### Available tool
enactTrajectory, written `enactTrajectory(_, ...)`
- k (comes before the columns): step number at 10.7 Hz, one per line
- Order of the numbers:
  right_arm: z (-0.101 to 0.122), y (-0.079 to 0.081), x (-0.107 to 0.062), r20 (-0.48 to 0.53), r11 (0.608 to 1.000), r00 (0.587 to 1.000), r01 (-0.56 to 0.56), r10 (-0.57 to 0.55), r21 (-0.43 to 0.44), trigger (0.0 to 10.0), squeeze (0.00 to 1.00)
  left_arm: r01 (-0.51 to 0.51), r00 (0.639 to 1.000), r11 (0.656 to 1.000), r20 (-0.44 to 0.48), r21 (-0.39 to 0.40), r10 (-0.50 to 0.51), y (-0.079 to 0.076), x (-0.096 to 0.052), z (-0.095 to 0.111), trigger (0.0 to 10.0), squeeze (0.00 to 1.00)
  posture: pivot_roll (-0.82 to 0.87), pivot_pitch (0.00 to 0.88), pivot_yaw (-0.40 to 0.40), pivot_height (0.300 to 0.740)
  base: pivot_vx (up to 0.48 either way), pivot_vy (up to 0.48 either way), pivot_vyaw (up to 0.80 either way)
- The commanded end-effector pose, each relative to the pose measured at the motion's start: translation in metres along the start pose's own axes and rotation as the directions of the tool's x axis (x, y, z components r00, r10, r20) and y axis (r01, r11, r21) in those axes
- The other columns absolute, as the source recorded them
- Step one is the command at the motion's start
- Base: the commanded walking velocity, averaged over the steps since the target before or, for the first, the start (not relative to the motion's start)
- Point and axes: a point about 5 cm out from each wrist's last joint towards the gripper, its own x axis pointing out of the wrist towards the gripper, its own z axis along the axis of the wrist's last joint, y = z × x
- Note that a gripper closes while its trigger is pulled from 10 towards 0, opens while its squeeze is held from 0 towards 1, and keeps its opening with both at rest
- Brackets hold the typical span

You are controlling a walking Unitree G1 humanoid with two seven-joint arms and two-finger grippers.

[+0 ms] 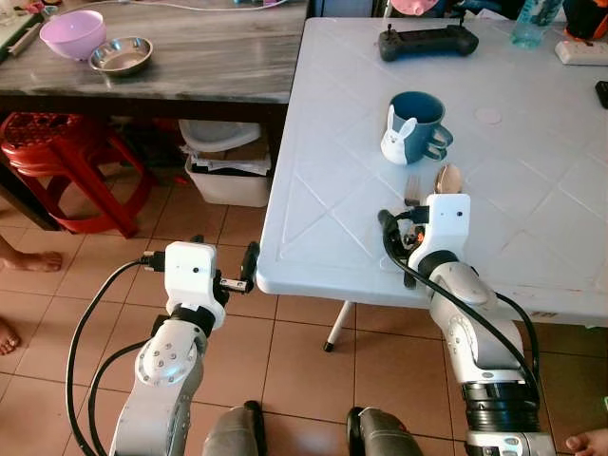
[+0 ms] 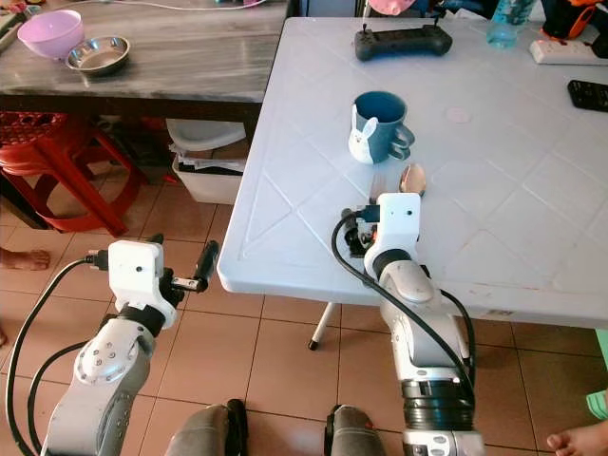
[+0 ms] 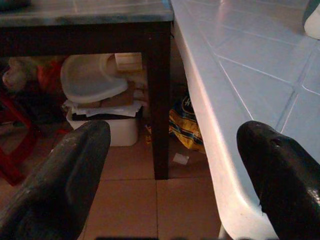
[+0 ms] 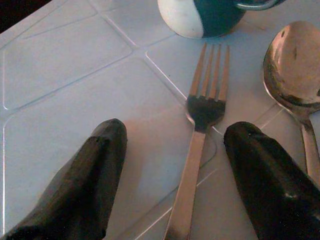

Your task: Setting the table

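The right gripper (image 4: 172,185) is hovering low over the white plastic table (image 1: 532,190) near its front edge, its two black fingers (image 4: 85,185) spread wide with nothing between them but the handle of a silver metal fork (image 4: 200,145), which is lying flat on the tabletop with its tines pointing toward a dark teal ceramic mug with a white rabbit figure on its side (image 1: 415,125). A silver metal spoon (image 4: 295,75) is lying just beside the fork, bowl up, on the far side of one finger. The mug is standing upright just beyond the cutlery. The left gripper (image 3: 172,165) is hanging off the table's left edge, above the tiled floor (image 1: 285,351), its fingers also parted wide and holding nothing. Farther back on the white table a black handheld controller (image 1: 427,42) is resting. To the left, a dark wooden table (image 1: 209,57) is carrying a pink plastic bowl (image 1: 72,33) and a small steel bowl (image 1: 122,55) side by side, and a red plastic stool (image 1: 57,161) is standing beneath it.
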Motion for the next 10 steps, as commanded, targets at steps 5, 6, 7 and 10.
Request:
enactTrajectory(5,-0.012,-0.025,0.016,-0.186,0.998,0.981,0.047,-0.056,-0.052,0.0,0.0,0.012,1.0,1.0,-0.01,-0.001,-0.012,-0.001,-0.001,0.001,10.0,0.0,0.01,0.195,0.058,0.74,0.0,0.0,0.0)
enactTrajectory(6,-0.013,-0.028,0.017,-0.202,0.997,0.978,0.046,-0.059,-0.067,0.0,0.0,0.013,1.0,1.0,-0.012,-0.002,-0.013,-0.001,-0.001,0.0,10.0,0.0,0.01,0.196,0.058,0.74,0.0,0.0,0.0)
enactTrajectory(7,-0.016,-0.029,0.016,-0.226,0.997,0.972,0.043,-0.058,-0.071,0.0,0.0,0.014,1.0,1.0,-0.013,-0.003,-0.014,-0.001,-0.001,0.0,10.0,0.0,0.01,0.196,0.057,0.74,0.0,0.0,0.0)
enactTrajectory(10,-0.031,-0.023,0.008,-0.26,0.998,0.964,0.036,-0.05,-0.058,0.0,0.0,0.015,1.0,1.0,-0.014,-0.004,-0.015,-0.001,-0.001,0.0,10.0,0.0,0.01,0.197,0.058,0.74,0.0,0.0,0.0)
